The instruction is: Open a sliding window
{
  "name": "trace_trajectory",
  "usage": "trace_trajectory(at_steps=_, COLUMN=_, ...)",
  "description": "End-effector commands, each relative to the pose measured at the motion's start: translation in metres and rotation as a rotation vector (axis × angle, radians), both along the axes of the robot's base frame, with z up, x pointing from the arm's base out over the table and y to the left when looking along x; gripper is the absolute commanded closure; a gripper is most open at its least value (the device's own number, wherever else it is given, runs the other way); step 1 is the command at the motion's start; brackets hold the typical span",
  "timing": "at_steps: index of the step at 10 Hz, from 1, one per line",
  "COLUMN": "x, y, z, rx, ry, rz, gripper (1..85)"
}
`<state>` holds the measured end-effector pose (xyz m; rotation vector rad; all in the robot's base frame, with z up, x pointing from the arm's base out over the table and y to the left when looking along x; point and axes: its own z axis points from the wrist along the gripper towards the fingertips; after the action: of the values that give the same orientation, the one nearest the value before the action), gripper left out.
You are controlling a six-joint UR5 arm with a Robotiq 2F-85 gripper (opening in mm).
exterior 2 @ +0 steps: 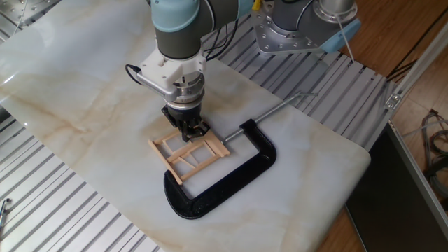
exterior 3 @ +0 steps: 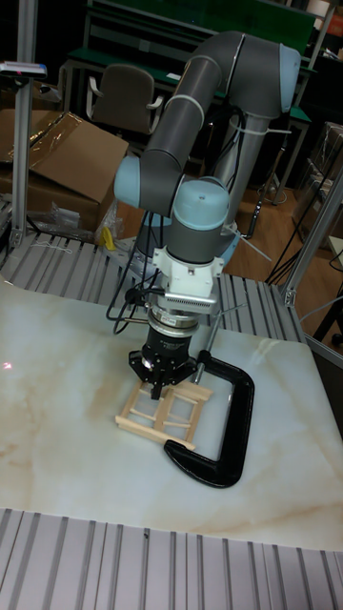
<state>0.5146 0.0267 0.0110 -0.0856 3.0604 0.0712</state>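
Pale wood, 1 item: sliding window, a small stick frame with crossbars making 4 panes, lying flat on the marble bench. Landmark: the black C-clamp. The window sits inside the clamp's mouth, its right-hand end touching or just beside the screw pad, its lower corner close to the clamp's curved body.

Long axis: runs diagonally across the bench in the fixed view, from upper right beside the clamp screw down to lower left, by the clamp's other jaw. The panes face straight up.

My pincer: pointing straight down, tips at a short crossbar between the window's far long rail and its middle rail, on the side away from the clamp's body. The fingers look drawn close together, but I cannot tell whether they are clenched on a stick or merely resting at it.

Risks, as I judge them:
1. Thin sticks; too much downward push or squeeze could snap a rail or crossbar.
2. If the clamp only loosely holds the frame, a sideways pull could drag the whole window instead of sliding the sash.
3. Pulling off the track's line could jam the sash.
4. A shallow contact could slip off.
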Motion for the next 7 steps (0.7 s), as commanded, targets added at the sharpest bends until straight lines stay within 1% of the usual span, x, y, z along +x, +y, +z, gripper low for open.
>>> trace_trajectory(at_steps=1, x=-0.0019, y=0.0002, z=0.0027, rx=0.011, ry=0.007, rz=-0.004, gripper=85.0)
trace_trajectory(at_steps=3, x=-0.0024, y=0.0046, z=0.0016, rx=0.004, ry=0.007, rz=-0.01, gripper=85.0)
trace_trajectory(at_steps=5, x=-0.0023, y=0.0041, z=0.0017, rx=-0.005, ry=0.008, rz=-0.004, gripper=85.0)
trace_trajectory(at_steps=7, x=0.0008, y=0.0041, z=0.0043, rx=-0.009, ry=0.014, rz=-0.002, gripper=85.0)
